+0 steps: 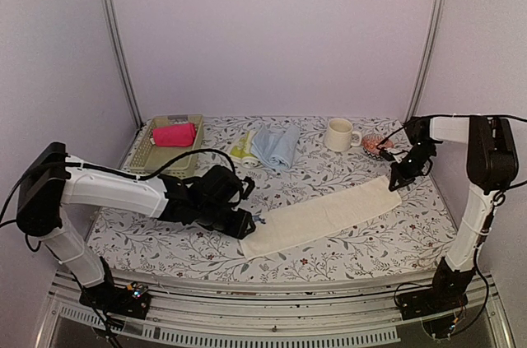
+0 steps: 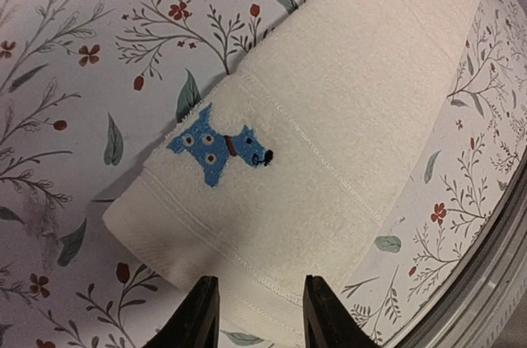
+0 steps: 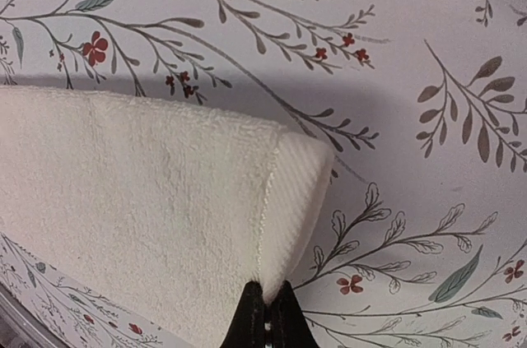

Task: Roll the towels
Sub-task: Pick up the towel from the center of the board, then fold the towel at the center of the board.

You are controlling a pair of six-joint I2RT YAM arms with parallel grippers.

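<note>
Closest to the lens, the left gripper (image 2: 259,311) has its two black fingers standing apart, and the hemmed short end of the cream towel (image 2: 329,118) shows in the gap between them. A small blue dog (image 2: 218,146) with a red collar is stitched near that end, its nose pointing along the hem.

At the other end, my right gripper (image 3: 266,315) has its fingers pressed together on the towel's edge, right where the seam of the corner meets them.

From above, the cream towel lies flat on the flower-patterned bench (image 1: 370,241) as one long narrow strip. Its long axis runs on a slant, from the front-left end at my left gripper to the back-right end at my right gripper.

Well behind it, along the back of the bench, the pink towel (image 1: 174,134) sits in the pale green basket (image 1: 156,157) on the left. The yellow-green towel (image 1: 242,149) and the light blue towel (image 1: 276,146) lie touching each other near the middle. A cream mug (image 1: 339,134) stands to their right, handle toward my right arm.
</note>
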